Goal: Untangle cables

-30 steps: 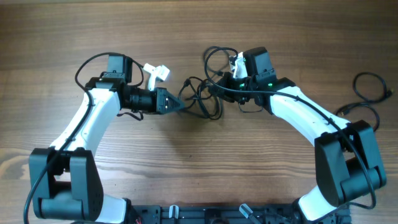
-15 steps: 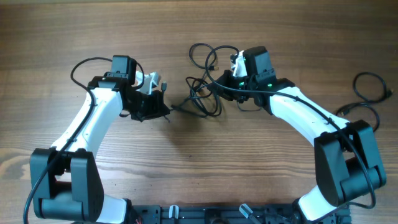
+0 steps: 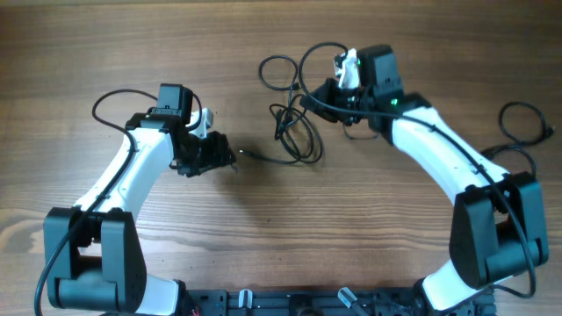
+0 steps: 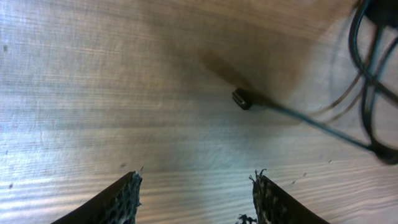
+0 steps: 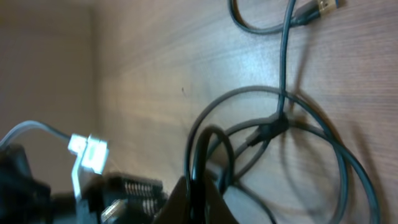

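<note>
Loose plug end (image 4: pixel 242 98) of cables (image 3: pixel 295 140) sits just frame-right of L gripper (image 3: pixel 219 154) (wide, empty), cord running right twd R gripper (image 5: pixel 196 193), which pinches a loop.

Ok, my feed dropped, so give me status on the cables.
Left gripper open, empty, plug end lying just ahead. Right gripper shut on cables, loops tangled beyond it. No obstruction seen.

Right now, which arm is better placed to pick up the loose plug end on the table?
Left. The left claw is open with the plug end lying just ahead of it; the right claw is shut on the cables.
</note>
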Controlling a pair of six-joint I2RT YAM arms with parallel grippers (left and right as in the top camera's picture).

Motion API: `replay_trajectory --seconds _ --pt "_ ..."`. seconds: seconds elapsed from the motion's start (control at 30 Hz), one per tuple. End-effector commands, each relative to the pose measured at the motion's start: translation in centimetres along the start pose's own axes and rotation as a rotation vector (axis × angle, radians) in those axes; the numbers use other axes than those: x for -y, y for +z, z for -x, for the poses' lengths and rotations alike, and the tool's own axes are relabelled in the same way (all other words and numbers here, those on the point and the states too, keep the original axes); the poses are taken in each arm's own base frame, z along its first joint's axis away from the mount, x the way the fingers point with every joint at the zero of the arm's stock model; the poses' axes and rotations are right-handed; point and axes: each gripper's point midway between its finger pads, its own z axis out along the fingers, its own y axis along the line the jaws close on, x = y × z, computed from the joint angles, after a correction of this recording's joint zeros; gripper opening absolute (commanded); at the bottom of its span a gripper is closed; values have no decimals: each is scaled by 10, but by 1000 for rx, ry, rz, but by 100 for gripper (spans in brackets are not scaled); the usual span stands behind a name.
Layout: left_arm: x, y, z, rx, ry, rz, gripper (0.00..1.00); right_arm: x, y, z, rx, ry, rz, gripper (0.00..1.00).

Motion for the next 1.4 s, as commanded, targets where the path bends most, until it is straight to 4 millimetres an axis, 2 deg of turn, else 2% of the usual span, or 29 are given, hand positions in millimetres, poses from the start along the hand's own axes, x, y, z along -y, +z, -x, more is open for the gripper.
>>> replay_trajectory --seconds 0.0,0.07,0.13,0.17,0.27,0.33,0.43,0.63,0.73,0.83,1.03,1.1,1.2,1.37 --pt "7 -1 9 41 -86 -35 63 -41 -21 15 -12 -270 18 4" --pt "13 -2 18 72 -133 -68 69 -50 -29 9 -52 -347 23 4" --pt "38 -5 22 70 -107 -202 74 -62 -32 -3 -106 -403 100 4" --pt "58 -11 24 61 -80 -314 75 -70 -34 -10 -136 -431 163 4" --pt "92 -26 29 63 -7 -510 77 -89 -41 -25 -190 -502 302 4" --pt "104 -33 34 67 -17 -579 77 -91 -42 -27 -195 -506 317 4" --pt "108 -37 42 89 -50 -599 77 -105 -50 -38 -229 -551 428 4" --pt "109 -37 48 88 -136 -597 72 -107 -51 -39 -234 -555 444 4" --pt "102 -24 52 82 -223 -547 66 -107 -51 -39 -231 -568 446 4" --pt "102 -15 58 62 -299 -559 72 -107 -51 -39 -231 -568 446 4" --pt "108 -4 70 55 -382 -591 70 -107 -51 -39 -231 -568 446 4" --pt "108 4 69 21 -439 -592 70 -107 -51 -39 -231 -568 445 4" --pt "117 12 59 -13 -421 -585 61 -105 -51 -41 -237 -559 439 4" --pt "132 14 55 -17 -391 -598 61 -105 -51 -41 -239 -558 439 4"
